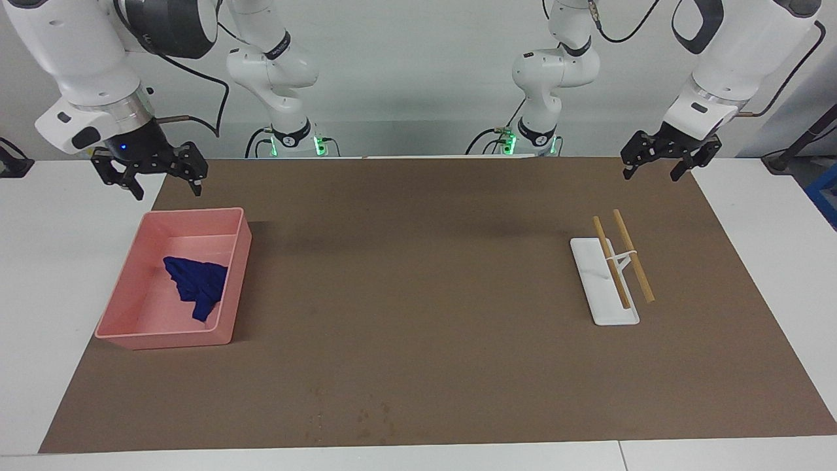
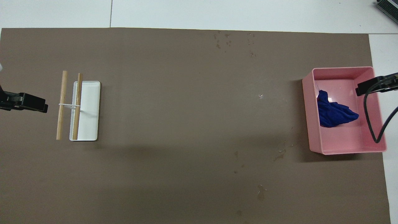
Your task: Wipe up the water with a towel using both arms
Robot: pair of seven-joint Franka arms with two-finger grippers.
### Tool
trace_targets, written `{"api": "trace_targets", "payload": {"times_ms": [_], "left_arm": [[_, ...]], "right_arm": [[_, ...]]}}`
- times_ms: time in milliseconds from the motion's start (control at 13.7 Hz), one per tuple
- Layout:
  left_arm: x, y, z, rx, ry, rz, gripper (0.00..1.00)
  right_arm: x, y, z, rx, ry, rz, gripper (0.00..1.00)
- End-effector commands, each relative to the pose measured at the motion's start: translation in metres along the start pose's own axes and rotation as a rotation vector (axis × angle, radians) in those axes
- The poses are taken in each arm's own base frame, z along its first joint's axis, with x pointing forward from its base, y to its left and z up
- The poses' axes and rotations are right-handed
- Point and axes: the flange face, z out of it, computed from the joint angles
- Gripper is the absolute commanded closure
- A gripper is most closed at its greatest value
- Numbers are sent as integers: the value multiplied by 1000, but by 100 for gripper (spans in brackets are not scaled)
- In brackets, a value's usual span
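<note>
The deep-blue towel point(image 1: 196, 284) point(image 2: 334, 113) lies crumpled in a pink bin point(image 1: 235, 275) point(image 2: 311, 109) at the right arm's end of the mat. A thin glossy streak of water point(image 2: 280, 153) sits on the brown mat beside the bin's corner nearest the robots. My right gripper point(image 1: 167, 186) hangs open and empty in the air by the bin, well above the towel. My left gripper point(image 1: 650, 175) waits open and empty over the mat at the left arm's end.
A white tray point(image 1: 598, 301) point(image 2: 91, 109) carrying two wooden sticks point(image 1: 621, 261) point(image 2: 70, 105) lies near the left arm's end. Faint dark specks point(image 2: 231, 40) dot the mat's edge farthest from the robots. A black cable point(image 2: 371, 118) dangles over the bin.
</note>
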Motion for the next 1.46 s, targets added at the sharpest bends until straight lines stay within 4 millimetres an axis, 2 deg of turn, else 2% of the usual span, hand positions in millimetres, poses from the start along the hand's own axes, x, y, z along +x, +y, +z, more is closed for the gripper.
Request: {"api": "trace_targets", "payload": {"times_ms": [0,366,585,732,1024,1390], "left_arm": [[-5,2,-1,0,-7,12,0],[-5,2,-1,0,-7,12,0],[-5,2,-1,0,-7,12,0],[-5,2,-1,0,-7,12,0],[-5,2,-1,1,-5,12,0],[-5,2,-1,1,-5,12,0]], "right_arm": [[1,-13,-6,-9,17,28,0],[-7,-6,-2,46,-29,63,0],[-14,12,1,134,-46,135,0],[-19,10,-1,137,-83,130,0],[-11,1,-7,109,-28,157,0],[-5,12,-8,76,42,176,0]]}}
